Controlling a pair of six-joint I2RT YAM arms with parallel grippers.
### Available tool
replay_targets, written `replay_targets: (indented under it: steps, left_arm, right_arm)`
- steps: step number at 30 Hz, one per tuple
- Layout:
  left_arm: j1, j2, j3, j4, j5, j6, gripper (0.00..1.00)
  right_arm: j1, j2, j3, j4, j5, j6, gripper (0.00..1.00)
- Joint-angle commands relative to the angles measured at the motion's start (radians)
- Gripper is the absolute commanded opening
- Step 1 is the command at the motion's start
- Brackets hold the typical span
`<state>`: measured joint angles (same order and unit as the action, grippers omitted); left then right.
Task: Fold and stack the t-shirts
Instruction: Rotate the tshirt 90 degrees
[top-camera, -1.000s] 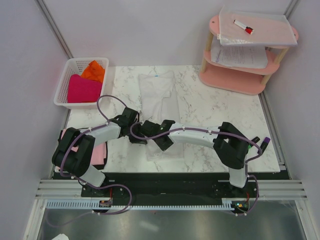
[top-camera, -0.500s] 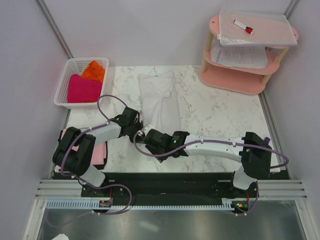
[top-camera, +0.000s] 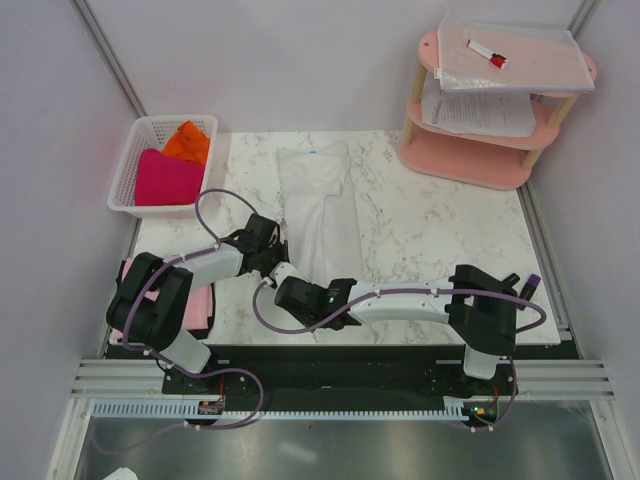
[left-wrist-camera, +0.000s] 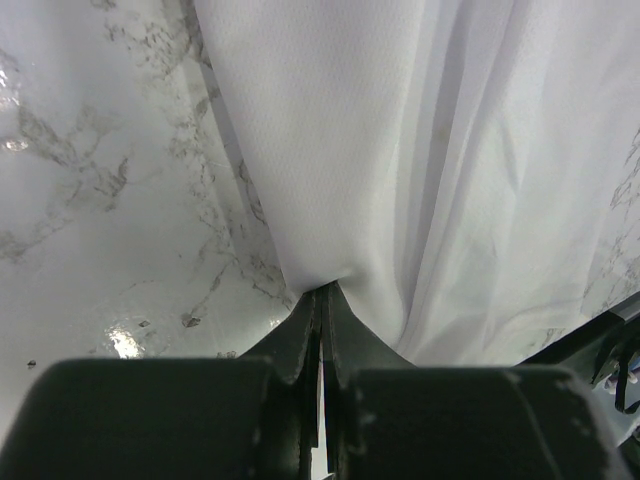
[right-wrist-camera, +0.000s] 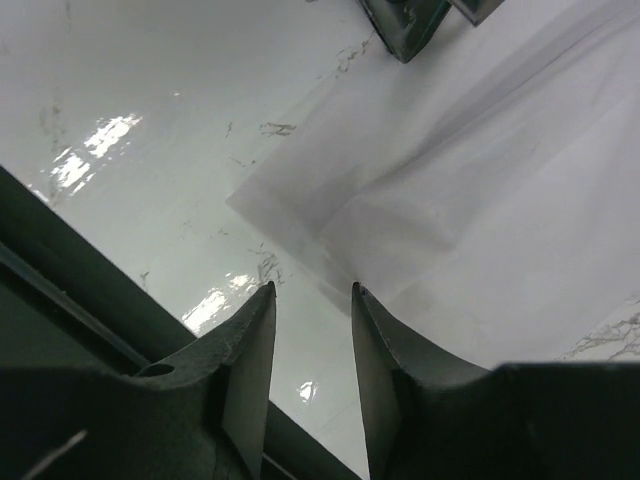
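In the upper left of the overhead frame, the white lattice basket (top-camera: 126, 175) sat at the counter's (top-camera: 440, 250) far left corner. It held the magenta t-shirt (top-camera: 165, 178) and the orange t-shirt (top-camera: 188, 140). Below it, at the lower left, the pale pink t-shirt (top-camera: 198, 305) lay by the near edge, partly under the left arm. That arm reached rightward, low and bent. Its left hand (left-wrist-camera: 322, 295) was clamped tight on a pinched fold at the left edge of the white t-shirt (top-camera: 322, 200). This shirt ran as a long strip from near the far edge down the centre of the frame.

The right arm stretched leftward along the near edge. Its right hand (right-wrist-camera: 312, 290) hovered with its fingers a narrow gap apart, gripping nothing. The shirt's near-left corner lay just beyond the tips, close to the counter's dark front edge. Right of the shirt, open marble stretched to the right edge. At the upper right stood the pink shelf (top-camera: 470, 165), carrying paper sheets (top-camera: 480, 112).
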<state>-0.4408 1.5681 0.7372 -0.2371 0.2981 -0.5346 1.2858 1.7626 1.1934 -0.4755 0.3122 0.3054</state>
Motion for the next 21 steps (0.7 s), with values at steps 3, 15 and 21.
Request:
replay_targets:
  steps: [3,15,21]
  left_arm:
    - [-0.004,0.033,-0.039,-0.022,-0.093,0.010,0.02]
    - [-0.004,0.017,-0.048,-0.033,-0.088,0.008,0.02]
    - [-0.004,0.009,-0.053,-0.037,-0.086,0.010,0.02]
  right_arm:
    - [0.023,0.080,0.043,0.058,0.158,-0.040,0.43]
    - [0.032,0.107,0.061,0.037,0.332,0.001,0.28]
    - [0.032,0.095,0.058,0.049,0.311,0.023,0.30]
